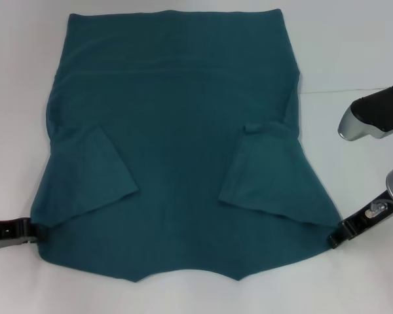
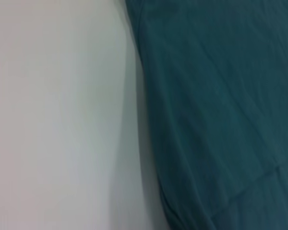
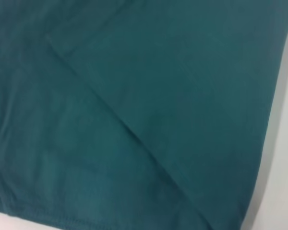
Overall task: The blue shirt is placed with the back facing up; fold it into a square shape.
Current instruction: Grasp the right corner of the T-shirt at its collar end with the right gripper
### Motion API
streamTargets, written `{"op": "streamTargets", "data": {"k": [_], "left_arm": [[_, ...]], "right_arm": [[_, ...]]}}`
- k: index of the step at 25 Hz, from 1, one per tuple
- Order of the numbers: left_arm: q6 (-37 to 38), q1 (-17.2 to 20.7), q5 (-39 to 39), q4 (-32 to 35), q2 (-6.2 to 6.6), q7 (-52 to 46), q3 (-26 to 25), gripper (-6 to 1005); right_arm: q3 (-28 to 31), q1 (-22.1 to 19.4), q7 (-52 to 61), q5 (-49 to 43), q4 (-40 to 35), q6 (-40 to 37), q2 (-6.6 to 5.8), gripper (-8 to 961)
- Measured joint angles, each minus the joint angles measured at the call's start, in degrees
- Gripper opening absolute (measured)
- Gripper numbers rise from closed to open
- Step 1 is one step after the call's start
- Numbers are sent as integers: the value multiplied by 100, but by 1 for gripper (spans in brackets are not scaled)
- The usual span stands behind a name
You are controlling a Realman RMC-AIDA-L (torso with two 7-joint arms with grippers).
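The blue shirt [image 1: 183, 163] lies flat on the white table [image 1: 13, 98], plain side up, with both sleeves folded inward onto the body. My left gripper [image 1: 31, 227] sits low on the table at the shirt's near-left corner, touching the cloth edge. At the near-right corner my right gripper [image 1: 334, 237] meets the edge in the same way. The left wrist view shows the blue shirt [image 2: 221, 120] with its side edge beside bare table. The right wrist view is almost filled by the blue shirt [image 3: 134, 120], crossed by a fold line.
The right arm's grey and black housing [image 1: 380, 118] hangs over the table to the right of the shirt. White table [image 2: 57, 120] surrounds the cloth on all sides.
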Motion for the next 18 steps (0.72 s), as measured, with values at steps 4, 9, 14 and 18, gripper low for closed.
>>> {"op": "streamTargets", "data": {"k": [4, 9, 14, 18], "left_arm": [[0, -1, 0, 0, -17, 17, 0, 13], [1, -1, 0, 0, -25, 33, 0, 13], [11, 0, 0, 0, -26, 50, 0, 13], [32, 6, 0, 0, -26, 55, 0, 14]], "right_arm": [[-40, 32, 1, 80, 63, 48, 0, 542], [-155, 74, 1, 134, 169, 102, 0, 537], [-173, 94, -28, 330, 215, 169, -12, 482], [-156, 94, -57, 478, 216, 175, -30, 391]]}}
